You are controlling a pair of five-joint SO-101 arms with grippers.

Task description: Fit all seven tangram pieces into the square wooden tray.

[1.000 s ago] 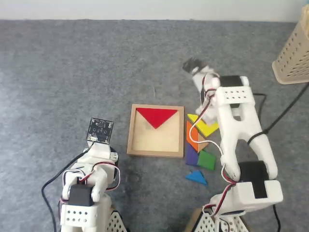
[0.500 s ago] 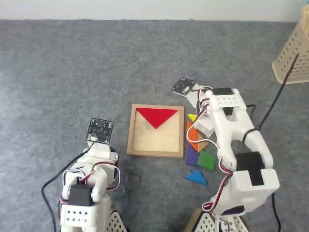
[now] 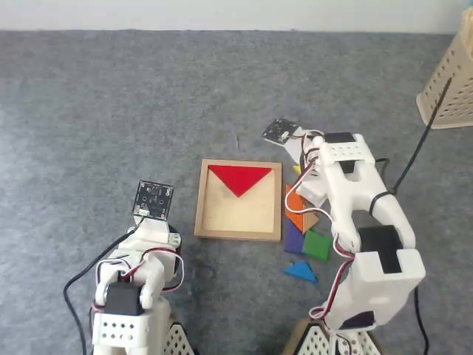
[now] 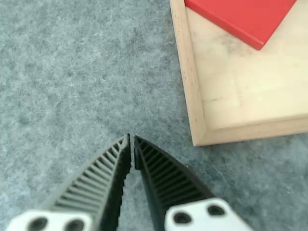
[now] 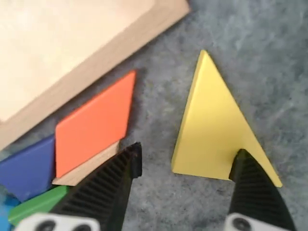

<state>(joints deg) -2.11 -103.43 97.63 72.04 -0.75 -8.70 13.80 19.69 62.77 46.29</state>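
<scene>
The right gripper [image 5: 187, 166] is spread wide over a corner of the flat yellow triangle [image 5: 211, 120], which lies on the grey felt tabletop [image 3: 111, 103] just beside the square wooden tray [image 3: 238, 234]. The tray holds one piece, a red triangle [image 3: 239, 178], with its long side against the far wall. An orange parallelogram [image 5: 94, 127] lies outside the rim. The left gripper [image 4: 131, 140], pressed closed and empty, hangs near a tray corner.

The tray [image 3: 236, 234] was finished in pale wood. A red triangle [image 3: 239, 179], a yellow triangle [image 5: 211, 130], an orange parallelogram [image 5: 94, 125], a green piece [image 3: 317, 244] and a blue triangle [image 3: 301, 271] were seen. The desk [image 3: 111, 111] was covered in mottled grey.
</scene>
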